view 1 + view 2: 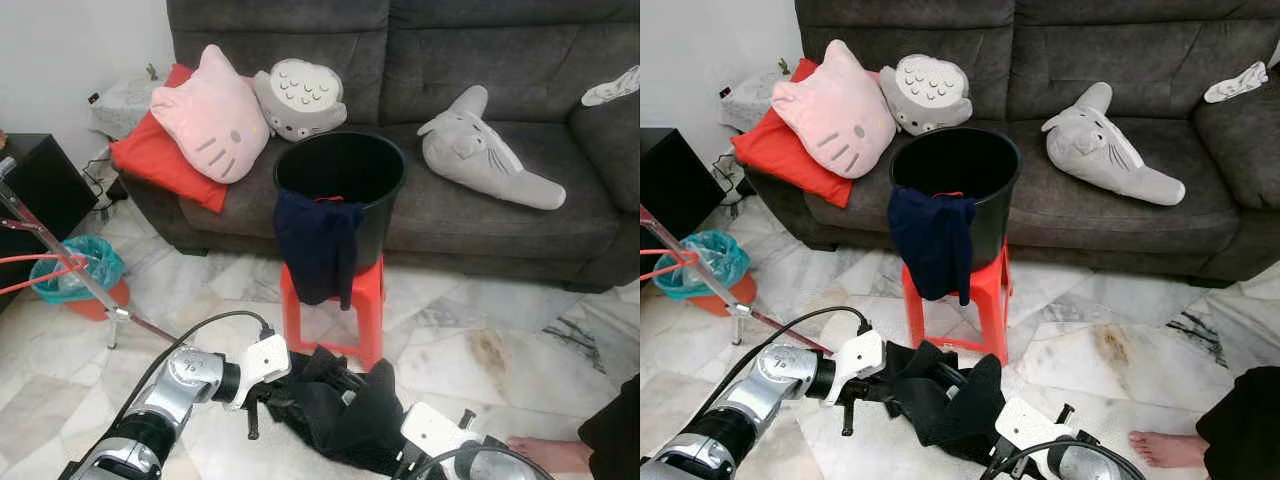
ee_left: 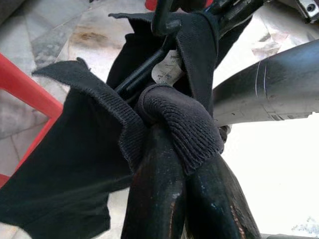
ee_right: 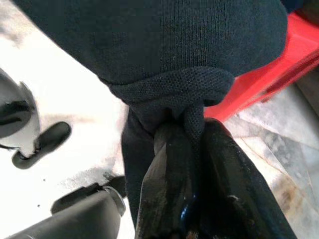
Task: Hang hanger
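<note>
Writing: a small white tag (image 2: 167, 67) is sewn inside the black knit garment (image 1: 350, 415); its print is too small to read.
Black knit garment: held low between both hands over the marble floor (image 1: 520, 350), just in front of the red plastic stool (image 1: 365, 295).
Hanger: a black hanger (image 2: 162, 22) runs inside the garment, its bar crossing behind the white tag and its upper part rising above the fabric; most of it is covered.
Left hand (image 1: 262, 395): fingers (image 2: 154, 199) pressed together on a bunched fold of the garment's ribbed edge; silver forearm reaching in from the lower left, wrist angled toward the stool.
Right hand (image 3: 192, 139): fingers (image 3: 164, 184) pinching a thick fold of the same garment; white wrist housing low at the bottom edge of the head view, arm pointing up and left.
Stool load: a black bucket (image 1: 340, 185) stands on the stool, a navy cloth (image 1: 318, 245) draped over its front rim and hanging down past the seat.
Rear edge: a dark grey sofa (image 1: 480, 60) close behind the stool, carrying a red cushion (image 1: 150, 155), a pink cat-face cushion (image 1: 210, 115), a grey round plush (image 1: 300, 95) and a grey seal plush (image 1: 480, 150).
Left edge: a metal rack leg (image 1: 60, 255) with red hangers (image 1: 30, 270), a teal-lined bin (image 1: 80, 270) behind it, a black cabinet (image 1: 35, 180) near the wall.
Right edge: a person's bare foot (image 1: 545, 452) on the floor just beside the right arm.
Open room: bare floor to the right of the stool, between sofa and foot.
</note>
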{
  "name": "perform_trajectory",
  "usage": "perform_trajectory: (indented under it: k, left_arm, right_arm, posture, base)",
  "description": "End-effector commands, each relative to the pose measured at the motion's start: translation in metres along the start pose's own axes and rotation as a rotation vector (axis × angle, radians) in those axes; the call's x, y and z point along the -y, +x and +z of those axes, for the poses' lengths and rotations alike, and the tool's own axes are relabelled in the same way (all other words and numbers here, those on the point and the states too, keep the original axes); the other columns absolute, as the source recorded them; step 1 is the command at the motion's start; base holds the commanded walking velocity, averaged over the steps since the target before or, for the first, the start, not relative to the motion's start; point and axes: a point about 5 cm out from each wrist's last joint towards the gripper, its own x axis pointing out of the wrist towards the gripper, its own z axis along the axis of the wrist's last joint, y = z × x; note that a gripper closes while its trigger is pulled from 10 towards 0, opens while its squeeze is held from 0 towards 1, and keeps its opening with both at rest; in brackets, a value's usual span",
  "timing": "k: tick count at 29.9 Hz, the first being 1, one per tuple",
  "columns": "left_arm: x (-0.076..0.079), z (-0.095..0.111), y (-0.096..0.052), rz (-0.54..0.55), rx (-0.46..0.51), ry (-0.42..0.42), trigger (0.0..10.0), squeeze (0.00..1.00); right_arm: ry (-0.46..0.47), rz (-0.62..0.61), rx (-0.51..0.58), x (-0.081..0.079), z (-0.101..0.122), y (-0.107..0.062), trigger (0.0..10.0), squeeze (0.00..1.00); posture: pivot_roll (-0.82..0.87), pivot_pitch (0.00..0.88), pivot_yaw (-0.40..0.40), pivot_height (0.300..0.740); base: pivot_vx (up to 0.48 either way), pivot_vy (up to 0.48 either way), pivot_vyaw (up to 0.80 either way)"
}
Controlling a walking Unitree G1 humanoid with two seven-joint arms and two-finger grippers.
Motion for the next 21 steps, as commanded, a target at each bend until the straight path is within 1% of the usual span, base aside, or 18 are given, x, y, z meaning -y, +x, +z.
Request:
perform_trajectory:
  k: [1, 5, 8, 9, 10, 11, 14, 15, 17, 18, 19, 21]
  left_arm:
    - [0.002, -0.001, -0.001, -0.028, -0.014, 0.001, 10.0, 0.00]
    - [0.003, 0.001, -0.001, -0.028, -0.005, 0.000, 10.0, 0.00]
    - [0.002, 0.003, 0.000, -0.023, 0.007, 0.007, 10.0, 0.00]
    - [0.001, 0.004, 0.001, -0.013, 0.014, 0.012, 10.0, 0.00]
    - [-0.001, 0.007, 0.001, 0.005, 0.027, 0.019, 10.0, 0.00]
    - [-0.001, 0.009, 0.002, 0.008, 0.033, 0.022, 10.0, 0.00]
    - [-0.003, 0.012, 0.001, 0.028, 0.049, 0.021, 10.0, 0.00]
    - [-0.005, 0.014, 0.001, 0.042, 0.058, 0.028, 10.0, 0.00]
    - [-0.006, 0.015, 0.000, 0.050, 0.062, 0.032, 10.0, 0.00]
    - [-0.006, 0.015, 0.000, 0.048, 0.060, 0.032, 10.0, 0.00]
    - [-0.006, 0.015, 0.000, 0.051, 0.059, 0.035, 10.0, 0.00]
    - [-0.006, 0.014, 0.000, 0.049, 0.058, 0.031, 10.0, 0.00]
  right_arm:
    - [-0.009, 0.021, 0.034, -0.003, 0.005, 0.003, 10.0, 0.00]
    - [-0.018, 0.055, 0.008, -0.009, 0.000, 0.005, 10.0, 0.00]
    - [-0.008, 0.163, -0.007, -0.023, -0.003, 0.006, 10.0, 0.00]
    - [-0.001, 0.190, -0.022, -0.026, -0.005, 0.006, 10.0, 0.00]
    - [0.015, 0.228, -0.078, -0.030, -0.011, 0.006, 10.0, 0.00]
    - [0.017, 0.242, -0.103, -0.031, -0.013, 0.006, 10.0, 0.00]
    - [0.018, 0.254, -0.122, -0.033, -0.017, 0.007, 10.0, 0.00]
    - [0.060, 0.307, -0.140, -0.039, -0.020, 0.007, 10.0, 0.00]
    - [0.085, 0.347, -0.149, -0.043, -0.022, 0.006, 10.0, 0.00]
    - [0.093, 0.409, -0.167, -0.050, -0.025, 0.004, 10.0, 0.00]
    - [0.080, 0.416, -0.164, -0.051, -0.025, 0.004, 10.0, 0.00]
    - [0.088, 0.376, -0.158, -0.050, -0.025, 0.005, 10.0, 0.00]
  posture:
    - [-0.06, 0.060, 0.108, 0.740]
    - [-0.06, 0.061, 0.108, 0.740]
    - [-0.06, 0.061, 0.109, 0.740]
    - [-0.06, 0.060, 0.109, 0.740]
    - [-0.06, 0.060, 0.109, 0.740]
    - [-0.06, 0.060, 0.109, 0.740]
    - [-0.06, 0.059, 0.109, 0.740]
    - [-0.05, 0.059, 0.109, 0.740]
    - [-0.05, 0.059, 0.109, 0.740]
    - [-0.05, 0.059, 0.111, 0.740]
    - [-0.05, 0.059, 0.111, 0.740]
    - [-0.05, 0.059, 0.111, 0.740]
  base:
    - [0.000, 0.000, 0.00]
    - [0.000, 0.000, 0.00]
    - [0.000, 0.000, 0.00]
    - [0.000, 0.000, 0.00]
    - [0.000, 0.000, 0.00]
    - [0.000, 0.000, 0.00]
    - [0.000, 0.000, 0.00]
    - [0.000, 0.000, 0.00]
    - [0.000, 0.000, 0.00]
    - [0.000, 0.000, 0.00]
    - [0.000, 0.000, 0.00]
    - [0.000, 0.000, 0.00]
